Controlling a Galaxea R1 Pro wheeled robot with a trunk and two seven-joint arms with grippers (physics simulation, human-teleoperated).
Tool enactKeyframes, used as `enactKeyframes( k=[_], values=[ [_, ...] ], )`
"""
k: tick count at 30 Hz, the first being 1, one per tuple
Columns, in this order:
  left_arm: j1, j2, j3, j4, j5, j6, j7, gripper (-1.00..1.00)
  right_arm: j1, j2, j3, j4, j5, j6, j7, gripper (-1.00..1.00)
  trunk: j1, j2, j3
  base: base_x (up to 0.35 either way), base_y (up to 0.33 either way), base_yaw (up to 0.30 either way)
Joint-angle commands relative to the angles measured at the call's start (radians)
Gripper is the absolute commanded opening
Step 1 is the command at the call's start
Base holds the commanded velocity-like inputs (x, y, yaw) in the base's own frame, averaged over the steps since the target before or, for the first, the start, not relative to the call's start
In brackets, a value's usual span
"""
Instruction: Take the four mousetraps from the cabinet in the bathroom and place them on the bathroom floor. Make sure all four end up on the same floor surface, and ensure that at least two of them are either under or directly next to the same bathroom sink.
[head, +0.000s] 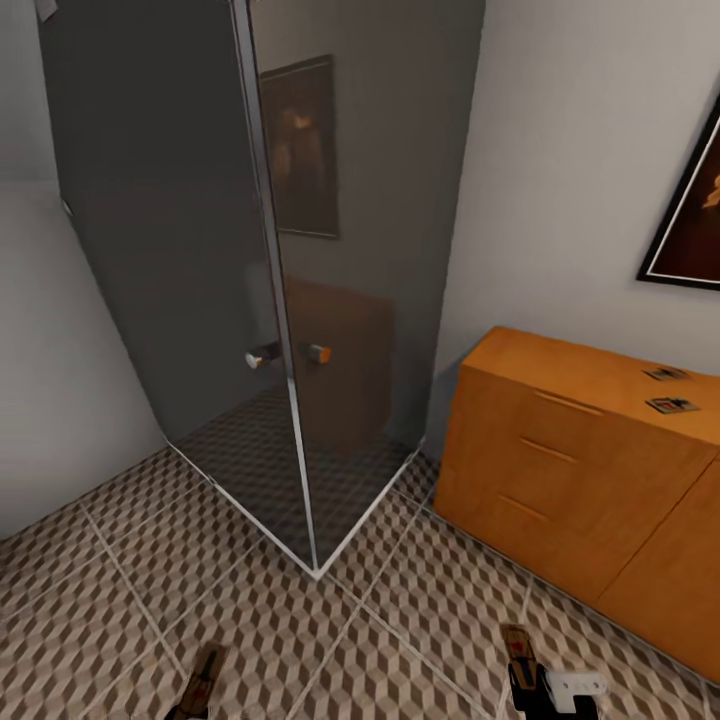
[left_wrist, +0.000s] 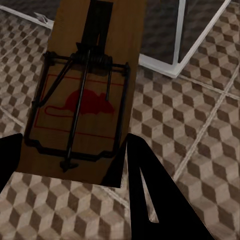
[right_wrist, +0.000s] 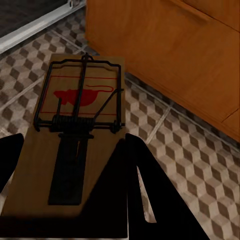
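Each of my grippers is shut on a mousetrap, low above the cube-patterned bathroom floor (head: 250, 620). The left gripper (head: 197, 697) holds one mousetrap (head: 207, 672); the left wrist view shows that mousetrap (left_wrist: 85, 100), a brown board with dark wire and a red mouse mark, between the dark fingers (left_wrist: 145, 190). The right gripper (head: 527, 690) holds another mousetrap (head: 517, 645), which lies close in the right wrist view (right_wrist: 75, 125). Two more mousetraps (head: 667, 374) (head: 672, 405) lie on top of the orange-brown cabinet (head: 560, 470) at the right. The sink is out of view.
A dark glass shower enclosure (head: 250, 250) with a metal corner post (head: 290, 420) and knobs stands straight ahead. A framed picture (head: 695, 220) hangs on the white wall above the cabinet. Tiled floor runs between the shower's corner and the cabinet front.
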Motion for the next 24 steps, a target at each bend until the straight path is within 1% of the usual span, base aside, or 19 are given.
enactKeyframes(
  k=[1,24],
  values=[
    [-0.002,-0.001,-0.008,0.003,0.003,-0.004,0.006,-1.00,0.000,0.000,-0.002,0.000,0.008,-0.003,-0.002,-1.00,0.000,-0.001,-0.001,0.000,0.000,0.288],
    [-0.002,-0.001,-0.008,0.003,0.002,-0.003,0.006,-1.00,0.000,0.001,-0.003,0.005,0.008,-0.003,-0.004,-1.00,0.000,-0.001,-0.001,0.000,0.000,0.288]
  ],
)
